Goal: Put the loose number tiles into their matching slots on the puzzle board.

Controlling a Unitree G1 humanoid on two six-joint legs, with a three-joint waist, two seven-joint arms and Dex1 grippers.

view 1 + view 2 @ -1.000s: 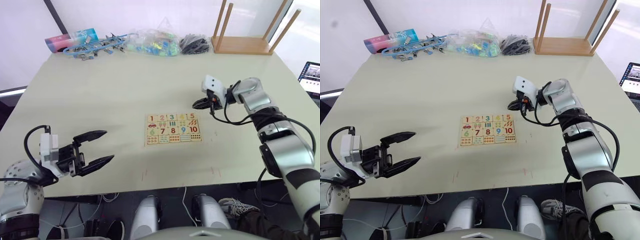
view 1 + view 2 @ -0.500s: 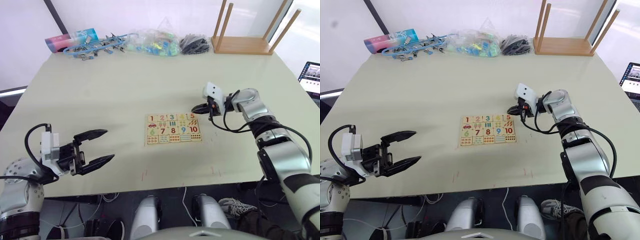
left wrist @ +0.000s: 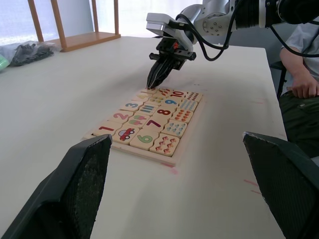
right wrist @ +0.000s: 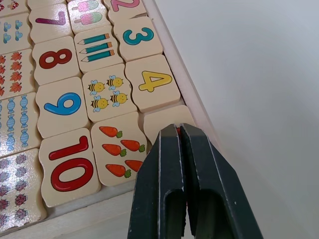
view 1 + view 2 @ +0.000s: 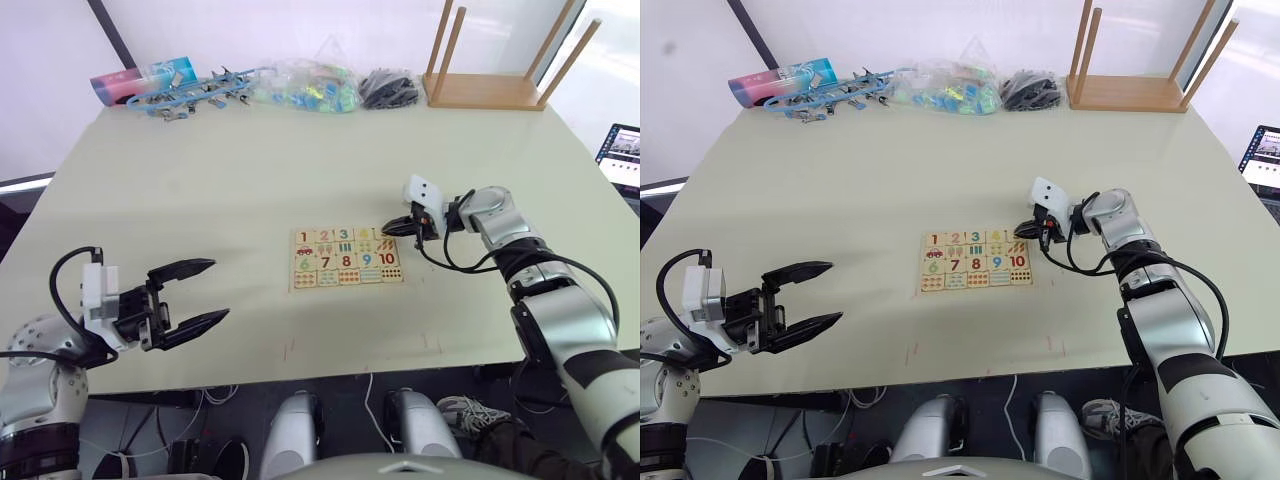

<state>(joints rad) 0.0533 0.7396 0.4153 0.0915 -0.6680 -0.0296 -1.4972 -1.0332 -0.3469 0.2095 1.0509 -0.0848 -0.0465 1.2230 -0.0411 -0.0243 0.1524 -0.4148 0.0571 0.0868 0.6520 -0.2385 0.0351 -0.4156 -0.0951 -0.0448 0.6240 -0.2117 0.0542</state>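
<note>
While the puzzle board [image 5: 346, 257] is lying flat mid-bench [image 5: 250, 190], long axis running away from the right pincer [image 5: 1023, 230], that pincer is pressing its clenched tips on the corner tile [image 4: 162, 119] directly beneath them, at the near end of the slot row. The 4 tile [image 4: 151, 83] is sitting next along, already seated. The left pincer [image 5: 203, 294] is hanging released, well apart. The corner tile's digit is being hidden by the fingers.
</note>
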